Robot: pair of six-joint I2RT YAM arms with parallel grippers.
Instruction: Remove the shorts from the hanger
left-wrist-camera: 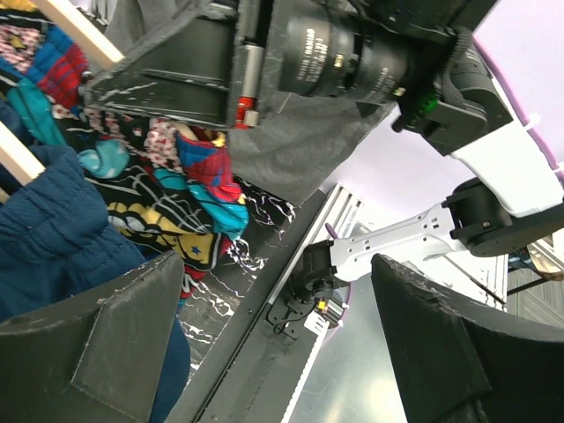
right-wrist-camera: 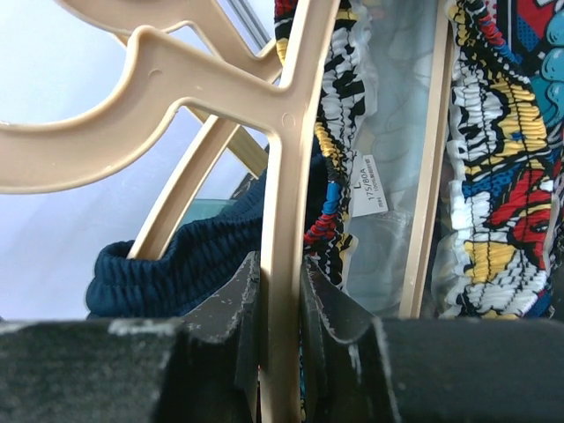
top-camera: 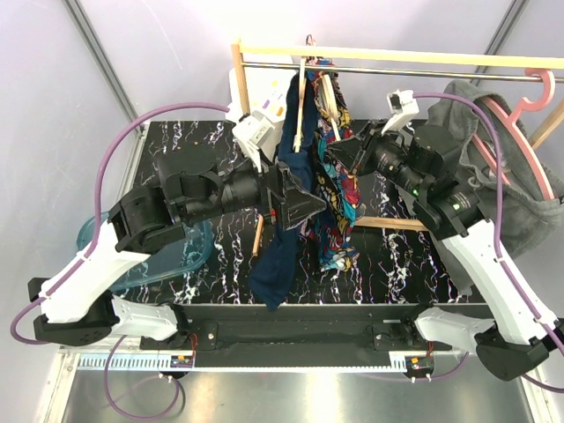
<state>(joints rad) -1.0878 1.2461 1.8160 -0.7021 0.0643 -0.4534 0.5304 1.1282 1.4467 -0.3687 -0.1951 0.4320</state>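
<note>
The navy blue shorts (top-camera: pixel 284 238) hang on a beige hanger (top-camera: pixel 304 106) at the rack's middle. The cartoon-print shorts (top-camera: pixel 342 198) hang just right of them. The dark grey shorts (top-camera: pixel 489 176) hang on a pink hanger (top-camera: pixel 529 132) at the right. My left gripper (top-camera: pixel 304 207) is open, with the navy shorts (left-wrist-camera: pixel 53 229) against its left finger (left-wrist-camera: pixel 97 352) and nothing between the jaws. My right gripper (right-wrist-camera: pixel 280 300) is shut on the bar of the cartoon-print shorts' own beige hanger.
A wooden rack bar (top-camera: pixel 397 57) and a metal rod span the back. A clear teal bowl (top-camera: pixel 181 256) sits on the black marbled table (top-camera: pixel 397 264) under my left arm. A wooden rail runs low behind the cartoon-print shorts.
</note>
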